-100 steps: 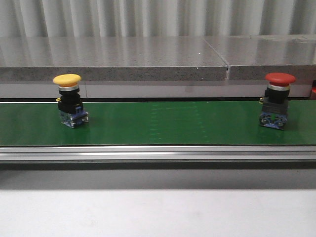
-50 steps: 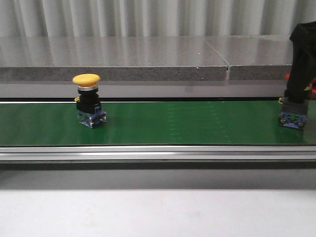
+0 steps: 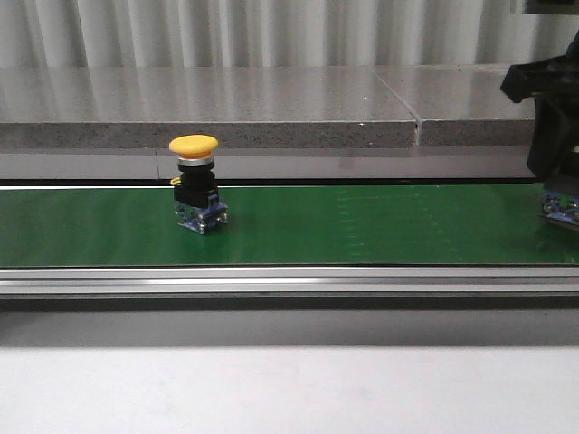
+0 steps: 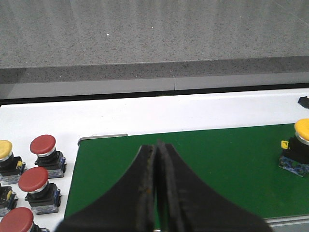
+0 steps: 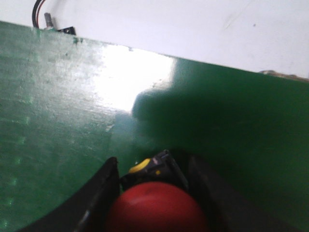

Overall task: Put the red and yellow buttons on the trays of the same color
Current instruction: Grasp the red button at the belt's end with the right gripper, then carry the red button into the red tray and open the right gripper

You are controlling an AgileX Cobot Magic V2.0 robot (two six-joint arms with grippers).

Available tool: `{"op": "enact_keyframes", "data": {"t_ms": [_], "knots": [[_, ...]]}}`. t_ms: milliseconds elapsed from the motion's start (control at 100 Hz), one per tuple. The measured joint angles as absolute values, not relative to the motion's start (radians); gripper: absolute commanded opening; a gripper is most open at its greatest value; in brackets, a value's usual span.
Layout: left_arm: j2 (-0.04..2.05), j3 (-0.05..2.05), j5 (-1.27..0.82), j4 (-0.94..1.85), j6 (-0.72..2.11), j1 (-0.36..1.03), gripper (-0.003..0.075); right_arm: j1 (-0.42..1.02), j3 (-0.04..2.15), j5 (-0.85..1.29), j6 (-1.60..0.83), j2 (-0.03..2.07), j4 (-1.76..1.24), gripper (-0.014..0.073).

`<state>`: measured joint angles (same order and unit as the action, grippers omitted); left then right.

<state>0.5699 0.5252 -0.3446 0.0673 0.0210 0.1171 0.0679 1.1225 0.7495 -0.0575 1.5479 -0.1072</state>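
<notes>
Since the earlier frames the yellow button (image 3: pixel 195 183) has travelled rightward along the green belt (image 3: pixel 362 226), from the left part of the frame to left of centre, and the red button (image 3: pixel 561 207) has slid to the right edge, where the right gripper (image 3: pixel 554 117) now covers its cap.

Front view: one yellow button stands upright on the belt, left of centre. One red button shows only its blue base at the far right edge, under the dark gripper body. A grey counter (image 3: pixel 271 108) runs behind the belt, across the upper half.

Left wrist view: the left gripper (image 4: pixel 158 193) fills the lower centre, its two fingers (image 4: pixel 145 183) pressed together with nothing between them, above the belt's end. At right centre stands one yellow button, on the belt. At lower left, on the white surface (image 4: pixel 145 116), three spare red buttons (image 4: pixel 43 147) and one spare yellow button (image 4: pixel 5 154) are visible, partly cut by the frame edge.

Right wrist view: one red cap fills the bottom centre between the two fingers (image 5: pixel 99 193), which flank it closely on both sides. Whether they actually press on it cannot be told. Green belt fills most of the frame.
</notes>
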Motion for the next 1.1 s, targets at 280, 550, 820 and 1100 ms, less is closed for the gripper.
{"op": "enact_keyframes", "data": {"t_ms": [280, 550, 820, 1100], "knots": [[0.57, 0.525, -0.345, 0.067, 0.021, 0.117, -0.002, -0.156, 1.271, 0.793, -0.059, 1.552, -0.103, 0.0147], [0.57, 0.525, -0.345, 0.067, 0.021, 0.117, -0.002, -0.379, 1.406, 0.791, -0.063, 1.664, -0.094, 0.0147], [0.57, 0.525, -0.345, 0.068, 0.021, 0.117, -0.002, -0.451, 1.476, 0.755, -0.065, 1.828, -0.094, 0.0147], [0.57, 0.525, -0.345, 0.068, 0.021, 0.117, -0.002, -0.457, 1.487, 0.742, -0.065, 1.947, -0.094, 0.0147]]}}
